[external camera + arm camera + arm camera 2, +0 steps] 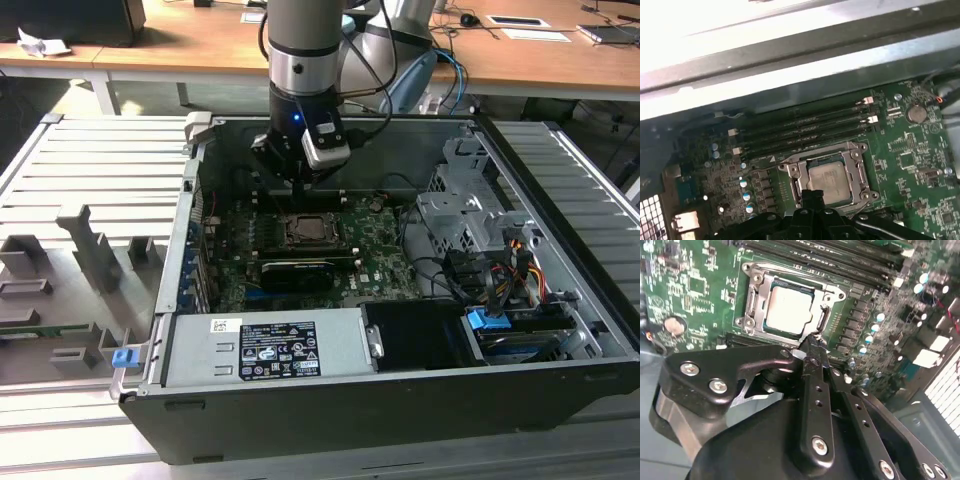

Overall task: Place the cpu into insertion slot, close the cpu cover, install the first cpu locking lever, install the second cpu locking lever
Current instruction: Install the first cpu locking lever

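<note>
The cpu (789,310) lies flat in the insertion slot (315,232), its silver face showing in both wrist views (827,176). The cpu cover (756,282) is a metal frame lying down around the chip, its window over the silver face (850,150). My gripper (811,344) is shut, with nothing visible between its narrow black fingers. The tip hovers at the socket's edge, close to one corner of the frame (812,196). In the exterior view the gripper (300,185) hangs just behind the socket inside the open case. I cannot tell how the locking levers stand.
Memory slots (805,127) run beside the socket. A long black card (295,272) lies in front of it. The power supply (270,350), a drive cage (470,215) and cables (500,270) crowd the case. A grey fixture tray (80,260) sits at the exterior view's left.
</note>
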Controlling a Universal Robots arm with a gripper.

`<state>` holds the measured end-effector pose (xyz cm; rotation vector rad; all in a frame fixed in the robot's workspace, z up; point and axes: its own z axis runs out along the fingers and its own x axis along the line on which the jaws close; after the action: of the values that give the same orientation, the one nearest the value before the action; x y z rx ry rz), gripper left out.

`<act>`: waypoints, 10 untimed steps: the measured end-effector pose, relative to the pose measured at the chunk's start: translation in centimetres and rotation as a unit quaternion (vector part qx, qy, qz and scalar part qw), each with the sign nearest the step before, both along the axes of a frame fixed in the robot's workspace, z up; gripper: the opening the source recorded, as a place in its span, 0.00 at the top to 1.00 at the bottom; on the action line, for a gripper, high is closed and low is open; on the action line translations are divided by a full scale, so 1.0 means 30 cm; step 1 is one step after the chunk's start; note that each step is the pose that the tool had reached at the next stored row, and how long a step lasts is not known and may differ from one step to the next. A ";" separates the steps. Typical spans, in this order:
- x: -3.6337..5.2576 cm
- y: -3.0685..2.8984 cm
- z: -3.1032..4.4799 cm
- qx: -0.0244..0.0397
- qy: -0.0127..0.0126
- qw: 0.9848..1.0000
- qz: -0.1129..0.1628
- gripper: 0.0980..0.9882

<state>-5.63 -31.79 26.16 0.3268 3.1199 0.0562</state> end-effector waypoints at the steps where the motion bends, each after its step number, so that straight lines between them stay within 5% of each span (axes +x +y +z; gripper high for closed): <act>1: 0.000 0.000 0.000 0.000 0.000 1.000 0.015 0.99; 5: 0.000 0.000 -0.002 0.000 0.000 0.998 0.066 0.99; 8: 0.000 0.000 -0.003 0.000 0.000 0.993 0.119 0.99; 10: -0.001 0.000 -0.003 0.000 0.000 0.992 0.130 0.99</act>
<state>-5.65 -31.79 26.06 -0.0806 3.1401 0.0567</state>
